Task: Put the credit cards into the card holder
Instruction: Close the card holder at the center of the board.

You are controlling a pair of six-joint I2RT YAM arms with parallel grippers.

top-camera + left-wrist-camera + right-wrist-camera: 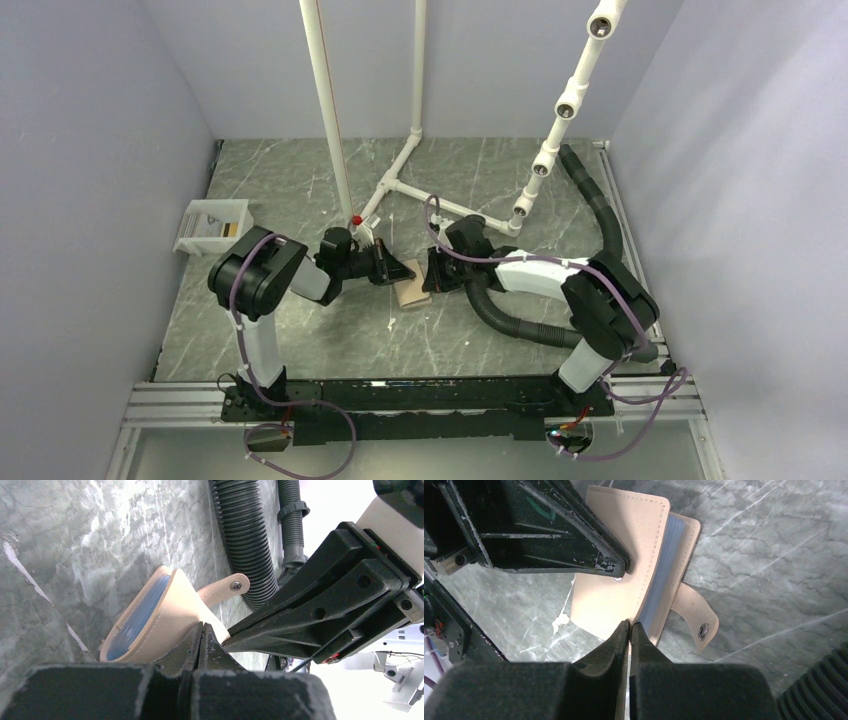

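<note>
My left gripper (200,632) has its fingers drawn together to a thin dark seam, tips pressed against the tan cover of the card holder (624,540); I cannot tell whether any of the cover is caught between them. My right gripper (629,630) is closed too, pinching the lower edge of that same cover, so the two sets of tips sit just beside each other from opposite sides. The card holder lies on the tabletop (300,330) between the arms, near the middle. It is partly open in a V, with the cover lifted off the back. The bluish-grey pocket (137,617) shows in the gap. Its closing tab (694,612), with a metal snap, sticks out loose on the far side from my left gripper. To the right of the holder, a black corrugated hose (515,322) loops across the tabletop close under my right arm. A white pipe frame (390,185) stands just beyond both grippers. Well apart, by the left wall, sits a white tray (200,215) with a dark patch in it too small for me to identify.
</note>
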